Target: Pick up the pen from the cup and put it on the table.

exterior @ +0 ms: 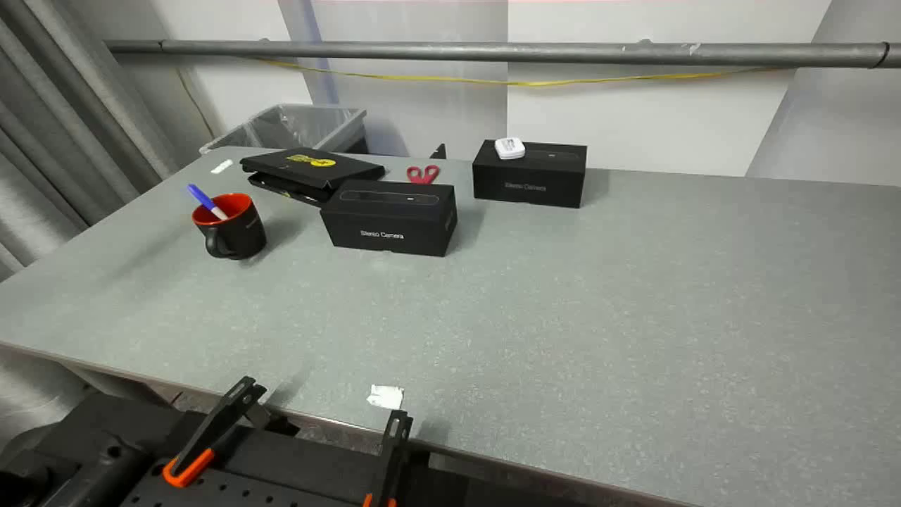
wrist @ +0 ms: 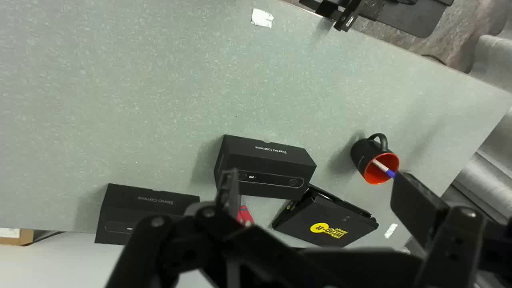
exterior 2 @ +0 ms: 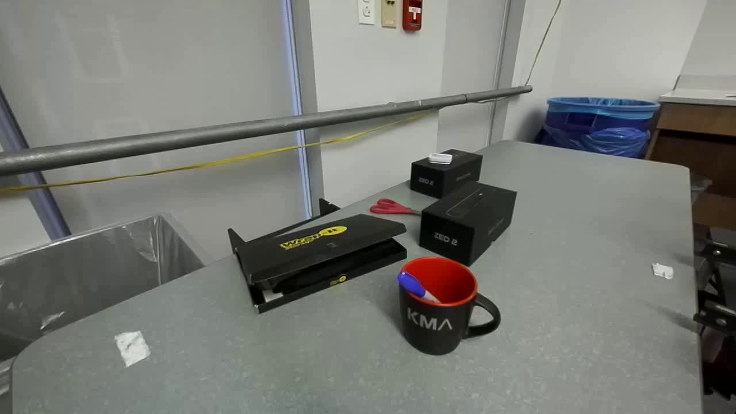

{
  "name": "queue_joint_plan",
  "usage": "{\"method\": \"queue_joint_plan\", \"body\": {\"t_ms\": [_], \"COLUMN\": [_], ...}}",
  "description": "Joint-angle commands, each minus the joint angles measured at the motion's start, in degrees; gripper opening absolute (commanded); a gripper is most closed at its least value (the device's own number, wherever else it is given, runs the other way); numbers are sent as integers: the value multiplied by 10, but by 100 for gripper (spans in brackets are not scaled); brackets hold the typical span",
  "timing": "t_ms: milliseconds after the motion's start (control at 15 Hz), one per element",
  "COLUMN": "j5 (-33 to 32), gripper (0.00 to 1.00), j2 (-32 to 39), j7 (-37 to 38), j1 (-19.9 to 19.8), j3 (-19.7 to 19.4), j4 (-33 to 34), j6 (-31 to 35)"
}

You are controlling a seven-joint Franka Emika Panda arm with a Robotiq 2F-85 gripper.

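The black cup with a red inside stands upright on the grey table; it also shows in an exterior view and in the wrist view. The pen leans in the cup, its blue end sticking out over the rim and its whitish end inside; it also shows in an exterior view and in the wrist view. My gripper is open and empty, well above the table. In the wrist view one fingertip overlaps the pen's blue tip. The gripper is outside both exterior views.
Two black camera boxes and a flat black box stand near the cup. Red scissors lie behind. A white case sits on the farther camera box. Black clamps grip the table's near edge.
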Motion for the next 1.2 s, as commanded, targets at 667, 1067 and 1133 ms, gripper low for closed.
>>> {"method": "queue_joint_plan", "body": {"t_ms": [667,1067,1133], "j5": [43,38,39], "gripper": [100,100,100], "j2": [91,110,108], "j7": [23,20,19], "j1": [37,36,34], "j3": [107,134,130], "j4": [-123,-133,-132], "j6": [233,240,239]}}
